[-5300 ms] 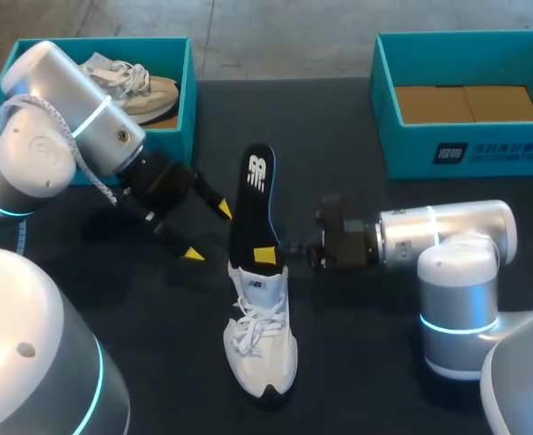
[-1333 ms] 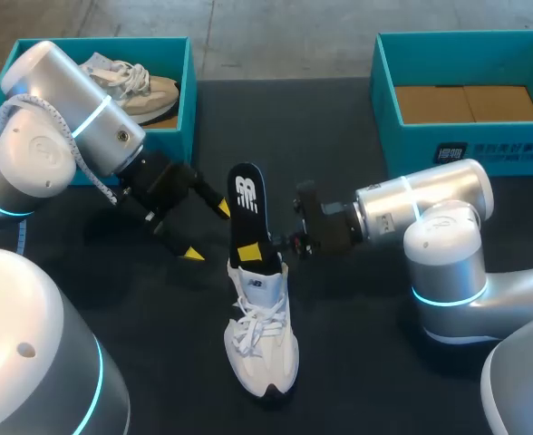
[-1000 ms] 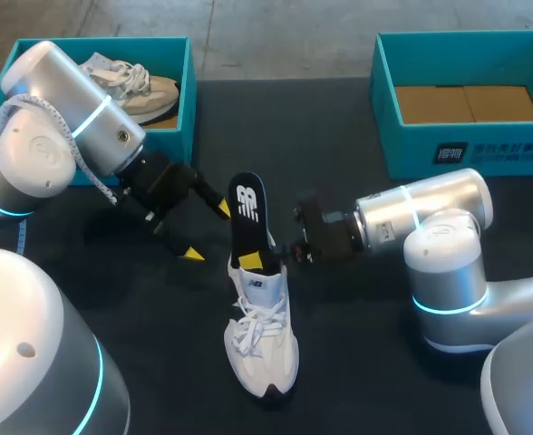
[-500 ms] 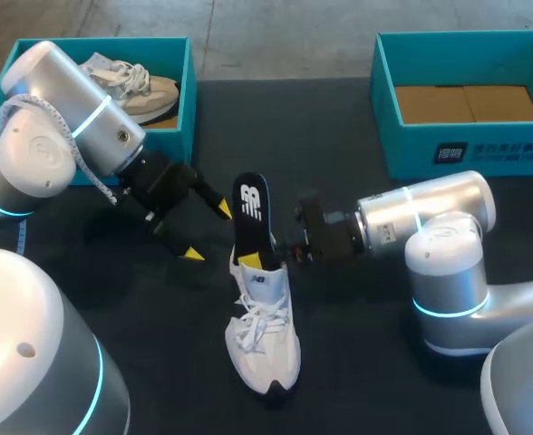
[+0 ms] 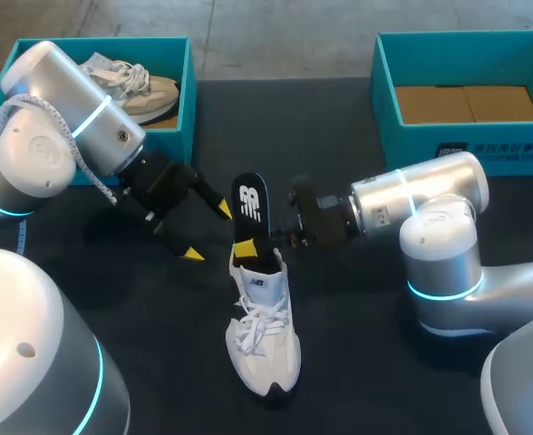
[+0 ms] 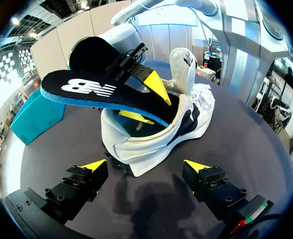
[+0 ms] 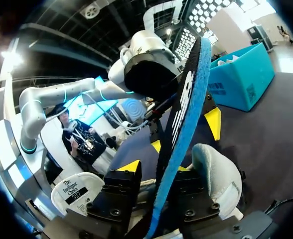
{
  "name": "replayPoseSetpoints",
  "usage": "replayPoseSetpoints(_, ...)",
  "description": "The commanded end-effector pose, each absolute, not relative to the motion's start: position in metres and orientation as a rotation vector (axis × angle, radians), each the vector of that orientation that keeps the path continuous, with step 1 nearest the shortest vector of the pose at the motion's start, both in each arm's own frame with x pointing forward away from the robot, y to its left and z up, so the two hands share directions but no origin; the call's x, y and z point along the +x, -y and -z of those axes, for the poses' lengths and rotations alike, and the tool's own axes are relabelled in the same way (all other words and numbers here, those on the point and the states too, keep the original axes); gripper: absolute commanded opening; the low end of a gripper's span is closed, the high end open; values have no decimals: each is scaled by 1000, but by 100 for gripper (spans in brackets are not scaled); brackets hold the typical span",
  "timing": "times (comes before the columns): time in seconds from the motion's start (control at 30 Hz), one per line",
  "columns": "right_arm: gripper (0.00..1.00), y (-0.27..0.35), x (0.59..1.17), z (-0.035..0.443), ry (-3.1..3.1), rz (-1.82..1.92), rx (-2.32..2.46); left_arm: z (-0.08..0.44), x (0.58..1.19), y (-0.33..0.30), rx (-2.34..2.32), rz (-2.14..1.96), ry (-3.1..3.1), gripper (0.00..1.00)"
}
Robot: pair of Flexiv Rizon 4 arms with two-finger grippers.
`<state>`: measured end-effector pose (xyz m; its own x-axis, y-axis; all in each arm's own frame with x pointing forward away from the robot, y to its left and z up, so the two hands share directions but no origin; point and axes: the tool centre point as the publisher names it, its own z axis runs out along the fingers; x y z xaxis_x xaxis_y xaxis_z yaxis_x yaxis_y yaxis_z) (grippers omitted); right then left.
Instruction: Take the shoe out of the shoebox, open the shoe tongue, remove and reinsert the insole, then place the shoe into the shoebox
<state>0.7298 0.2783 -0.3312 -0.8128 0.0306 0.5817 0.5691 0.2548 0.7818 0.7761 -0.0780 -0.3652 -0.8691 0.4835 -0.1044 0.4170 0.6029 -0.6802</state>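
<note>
Much of the insole [image 5: 249, 201] sticks up out of the shoe [image 5: 263, 326], loose in your right gripper [image 7: 158, 169]. The shoe's heel sits just ahead of your wide-open left gripper [image 6: 144, 166]. Push unbraced and the shoe may slide, or the insole fold.

Fingers [image 7: 117, 193] around insole [image 7: 180, 122], shoe [image 7: 217, 180] beside

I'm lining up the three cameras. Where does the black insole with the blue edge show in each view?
Head view: the black blue-edged insole sticks up out of the white lace-up sneaker, near the picture's middle.
Left wrist view: the insole lies ahead of the open left pincer, jutting from the sneaker.
Right wrist view: the insole is edge-on, loose in the right pincer.
Shared landmark: the sneaker.
</note>
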Motion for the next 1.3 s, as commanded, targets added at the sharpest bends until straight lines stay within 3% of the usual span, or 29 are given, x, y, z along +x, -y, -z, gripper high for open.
replayPoseSetpoints(0.03,23,-282,735,327,2092,1566,-537,365,776,78,-769,-1118,2733,100)
replayPoseSetpoints(0.17,23,-279,736,327,2095,1570,-541,365,776,78,-769,-1118,2733,100)
replayPoseSetpoints(0.23,30,-277,736,327,2093,1572,-549,365,776,78,-769,-1118,2733,100)
replayPoseSetpoints(0.57,21,-272,735,326,2090,1599,-566,365,776,78,-769,-1118,2733,100)
replayPoseSetpoints(0.7,25,-271,732,325,2092,1615,-569,365,776,78,-769,-1118,2733,100)
replayPoseSetpoints(0.83,15,-270,732,325,2093,1617,-571,365,776,78,-769,-1118,2733,100)
replayPoseSetpoints(0.87,0,-270,731,325,2094,1618,-573,365,776,78,-769,-1118,2733,100)
replayPoseSetpoints(1.3,0,-273,726,336,2072,1581,-595,365,776,78,-769,-1118,2733,100)
